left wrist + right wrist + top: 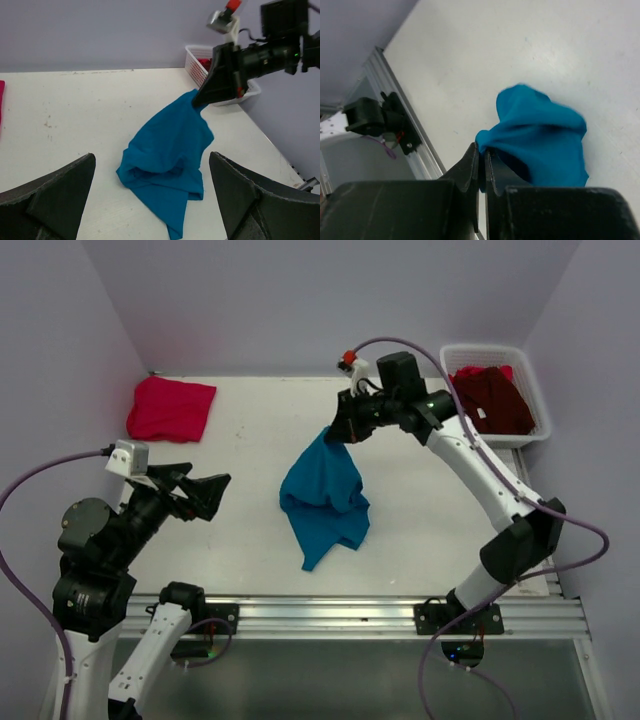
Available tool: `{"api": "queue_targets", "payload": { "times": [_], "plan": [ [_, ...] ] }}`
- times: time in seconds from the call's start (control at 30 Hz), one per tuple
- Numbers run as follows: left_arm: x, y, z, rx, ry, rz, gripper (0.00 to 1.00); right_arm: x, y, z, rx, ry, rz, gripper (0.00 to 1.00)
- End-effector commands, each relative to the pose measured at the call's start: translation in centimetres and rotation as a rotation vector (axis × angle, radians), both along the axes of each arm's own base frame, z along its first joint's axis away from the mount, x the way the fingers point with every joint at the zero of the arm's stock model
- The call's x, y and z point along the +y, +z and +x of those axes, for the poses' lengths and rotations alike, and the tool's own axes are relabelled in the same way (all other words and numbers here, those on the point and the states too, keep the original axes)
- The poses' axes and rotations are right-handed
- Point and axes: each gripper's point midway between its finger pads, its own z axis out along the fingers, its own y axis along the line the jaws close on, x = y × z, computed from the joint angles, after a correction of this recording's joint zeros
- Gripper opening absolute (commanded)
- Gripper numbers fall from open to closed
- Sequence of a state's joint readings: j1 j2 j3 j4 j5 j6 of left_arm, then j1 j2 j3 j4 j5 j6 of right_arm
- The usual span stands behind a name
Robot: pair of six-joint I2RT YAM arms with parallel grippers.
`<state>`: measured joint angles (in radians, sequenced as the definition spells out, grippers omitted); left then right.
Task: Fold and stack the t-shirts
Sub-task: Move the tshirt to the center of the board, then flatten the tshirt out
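The teal-blue t-shirt (322, 498) lies crumpled in the middle of the table, its far end lifted. My right gripper (333, 433) is shut on that lifted end and holds it above the table; the pinch shows in the right wrist view (482, 151), and the shirt also shows in the left wrist view (167, 150). The pinkish-red t-shirt (170, 408) lies folded at the far left. The dark maroon t-shirt (493, 400) sits in the basket. My left gripper (212, 492) is open and empty, left of the teal shirt, above the table.
A white mesh basket (534, 395) stands at the far right corner of the table. Grey walls close the back and sides. An aluminium rail (330, 612) runs along the near edge.
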<state>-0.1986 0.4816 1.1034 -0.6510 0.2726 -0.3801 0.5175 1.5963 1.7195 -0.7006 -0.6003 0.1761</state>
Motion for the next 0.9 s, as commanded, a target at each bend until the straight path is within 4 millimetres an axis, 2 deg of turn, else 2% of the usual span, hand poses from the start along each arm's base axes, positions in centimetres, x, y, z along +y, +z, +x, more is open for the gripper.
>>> {"api": "queue_targets", "payload": {
  "times": [0.0,0.13,0.33,0.4,0.43,0.47,0.5,0.53,0.57,0.67,0.7,0.77,0.8,0.87],
  "plan": [
    [-0.2,0.6,0.6,-0.018,-0.003,-0.017,1.00,1.3,-6.3,0.1,0.073,0.014,-0.124,0.00],
    [-0.3,0.5,0.8,-0.015,-0.003,-0.020,1.00,4.3,-8.4,-2.1,0.103,0.131,-0.142,0.00],
    [0.0,0.5,0.7,-0.019,0.008,-0.019,1.00,5.8,-9.8,-1.9,0.126,0.154,-0.169,0.00],
    [0.0,0.6,0.6,-0.019,0.013,-0.018,1.00,5.7,-9.8,-1.1,0.108,0.114,-0.201,0.36],
    [0.0,0.6,0.5,-0.020,0.011,-0.016,1.00,5.4,-9.9,-1.1,0.110,0.101,-0.227,0.65],
    [0.1,0.6,0.4,-0.022,0.014,-0.015,1.00,5.1,-9.4,-0.7,0.080,0.071,-0.244,0.81],
    [0.1,0.6,0.4,-0.021,0.014,-0.013,1.00,5.1,-8.9,-0.7,0.056,0.062,-0.242,0.92],
    [0.2,0.6,0.4,-0.021,0.016,-0.010,1.00,5.0,-8.5,-0.5,0.041,0.049,-0.240,0.99],
    [0.2,0.7,0.4,-0.024,0.019,-0.011,1.00,4.8,-7.3,-0.5,0.019,0.037,-0.227,0.99],
    [0.3,0.6,0.4,-0.024,0.022,-0.011,1.00,4.1,-5.6,-0.1,-0.027,-0.013,-0.224,0.99],
    [0.2,0.6,0.4,-0.023,0.019,-0.011,1.00,3.4,-4.2,0.3,-0.061,-0.073,-0.218,0.99],
    [0.1,0.1,0.7,-0.014,0.011,-0.003,1.00,1.3,-3.5,1.9,-0.099,-0.238,-0.248,0.99],
    [-0.2,-0.2,0.8,-0.005,-0.006,0.006,1.00,-2.1,-1.6,3.5,-0.156,-0.470,-0.278,0.99],
    [-0.7,-2.0,1.8,0.044,-0.029,0.038,1.00,-6.2,-1.5,3.9,-0.167,-0.691,-0.337,0.99]
  ]
}}
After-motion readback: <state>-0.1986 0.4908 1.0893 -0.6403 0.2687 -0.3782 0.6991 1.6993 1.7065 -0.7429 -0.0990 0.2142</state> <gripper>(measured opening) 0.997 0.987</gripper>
